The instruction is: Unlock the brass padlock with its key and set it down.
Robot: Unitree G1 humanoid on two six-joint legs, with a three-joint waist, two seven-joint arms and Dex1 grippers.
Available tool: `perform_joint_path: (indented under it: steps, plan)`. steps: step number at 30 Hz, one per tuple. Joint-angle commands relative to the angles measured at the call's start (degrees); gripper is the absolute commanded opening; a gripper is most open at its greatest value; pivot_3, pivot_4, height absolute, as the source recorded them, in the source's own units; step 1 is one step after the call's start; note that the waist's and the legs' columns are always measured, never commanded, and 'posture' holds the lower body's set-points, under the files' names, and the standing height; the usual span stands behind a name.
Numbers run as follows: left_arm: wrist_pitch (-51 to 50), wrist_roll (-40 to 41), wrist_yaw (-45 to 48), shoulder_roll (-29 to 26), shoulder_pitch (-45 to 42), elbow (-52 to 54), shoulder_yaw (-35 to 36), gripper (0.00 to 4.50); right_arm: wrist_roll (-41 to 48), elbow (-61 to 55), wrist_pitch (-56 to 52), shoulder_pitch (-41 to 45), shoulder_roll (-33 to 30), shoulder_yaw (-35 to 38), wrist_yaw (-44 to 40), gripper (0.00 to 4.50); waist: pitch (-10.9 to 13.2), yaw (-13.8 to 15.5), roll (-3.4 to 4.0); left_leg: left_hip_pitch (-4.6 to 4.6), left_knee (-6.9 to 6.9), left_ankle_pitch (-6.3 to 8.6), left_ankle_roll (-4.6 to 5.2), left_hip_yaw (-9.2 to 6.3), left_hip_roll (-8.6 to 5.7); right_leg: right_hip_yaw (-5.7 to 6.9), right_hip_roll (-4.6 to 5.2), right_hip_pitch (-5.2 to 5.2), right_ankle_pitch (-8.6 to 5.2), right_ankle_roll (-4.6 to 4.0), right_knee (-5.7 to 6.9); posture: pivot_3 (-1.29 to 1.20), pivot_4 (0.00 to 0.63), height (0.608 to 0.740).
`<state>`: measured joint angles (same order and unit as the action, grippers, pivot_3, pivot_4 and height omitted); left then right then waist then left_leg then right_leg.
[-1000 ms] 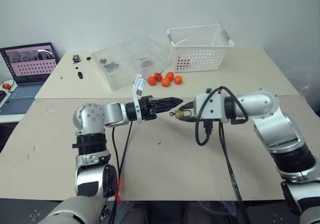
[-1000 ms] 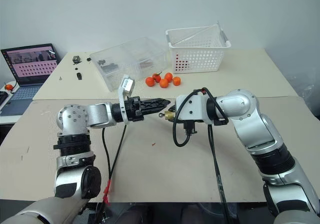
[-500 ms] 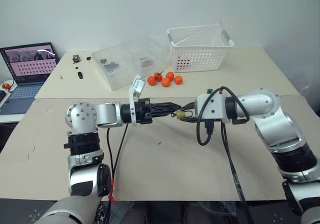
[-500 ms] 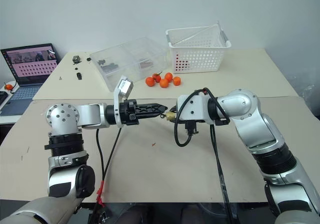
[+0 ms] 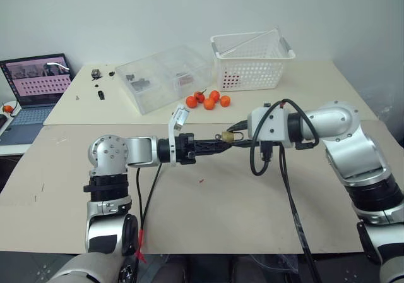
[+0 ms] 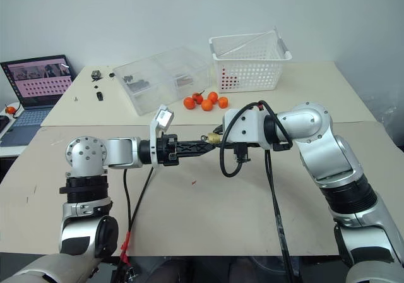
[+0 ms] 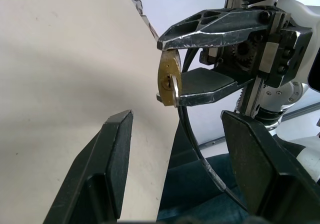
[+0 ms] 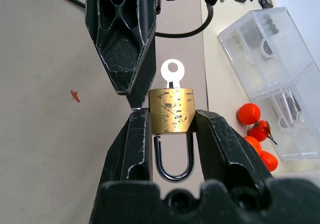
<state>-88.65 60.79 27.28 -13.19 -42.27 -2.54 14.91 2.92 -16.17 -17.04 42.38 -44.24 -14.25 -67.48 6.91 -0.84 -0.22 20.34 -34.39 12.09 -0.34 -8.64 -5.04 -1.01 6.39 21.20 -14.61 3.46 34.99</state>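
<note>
Right hand is clamped on the brass padlock, above mid-bench. The key sits in the keyhole, apparently seated. Left hand, at the padlock's 9 o'clock, is apart. Step: grip key. Next: close on bow, turn.

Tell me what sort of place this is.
Probably a lab or workshop test bench, not a home. Plain tables stand against a bare wall, with an open laptop at one side, a clear compartmented parts box and a white plastic basket behind a few small oranges.
</note>
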Motion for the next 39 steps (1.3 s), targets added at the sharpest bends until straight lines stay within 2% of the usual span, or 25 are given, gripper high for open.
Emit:
perform_joint_path:
  steps: [1,12,28,31,35,37,39]
  plan:
    - [1.8,0.2,1.3,-0.8,-0.2,1.3,-0.1,2.98,0.8,-2.5,-0.6,1.4,-0.2,1.6,0.6,0.90,0.0,0.0,0.00,0.00,0.00,0.00,0.01,0.00,0.00,0.00,0.00,0.00,0.00,0.00,0.00,0.00,0.150,0.740]
    - [3.5,0.7,0.9,-1.6,-2.4,-2.5,2.0,2.98,0.7,-3.7,-1.0,-0.2,-0.3,1.3,0.9,0.90,0.0,0.0,0.00,0.00,0.00,0.01,0.01,-0.01,0.00,0.00,0.00,0.00,0.00,0.00,0.00,0.00,0.150,0.740]
    - [4.2,0.7,-0.6,1.3,-2.0,-2.7,1.3,2.98,1.2,-5.6,-2.6,-0.6,0.1,1.2,1.4,0.90,0.0,0.0,-0.01,0.00,0.01,0.00,0.00,0.00,0.00,0.01,0.00,0.00,0.00,0.00,-0.01,0.00,0.150,0.740]
    - [4.0,1.0,-0.8,1.4,-2.2,-3.0,1.7,2.23,1.3,-5.8,-2.8,-0.7,-0.1,1.2,1.5,0.90,0.0,0.1,-0.01,0.00,0.01,0.00,0.00,0.00,0.00,0.01,0.01,0.00,0.00,0.00,-0.01,0.00,0.150,0.740]
    - [3.3,2.0,-0.7,1.7,-2.4,-2.7,2.0,0.67,1.3,-5.8,-2.8,-0.7,-0.2,1.3,1.7,0.90,0.0,0.1,-0.01,0.01,0.01,0.01,0.01,-0.01,0.00,0.01,0.01,0.00,0.00,0.00,-0.01,0.00,0.150,0.740]
    - [3.0,2.3,-0.8,1.7,-2.5,-2.6,1.9,0.03,1.2,-5.6,-2.8,-0.6,-0.2,1.2,1.8,0.90,0.0,0.0,-0.01,0.00,0.01,0.01,0.01,0.00,0.00,0.01,0.01,0.00,0.00,0.00,-0.01,0.00,0.150,0.740]
    - [3.0,2.5,-0.9,1.7,-2.5,-2.7,1.9,0.02,1.2,-5.6,-2.7,-0.6,-0.3,1.2,1.8,0.90,0.0,0.0,-0.01,0.00,0.02,0.00,0.01,0.00,0.00,0.01,0.00,0.01,0.00,0.00,-0.02,0.00,0.150,0.740]
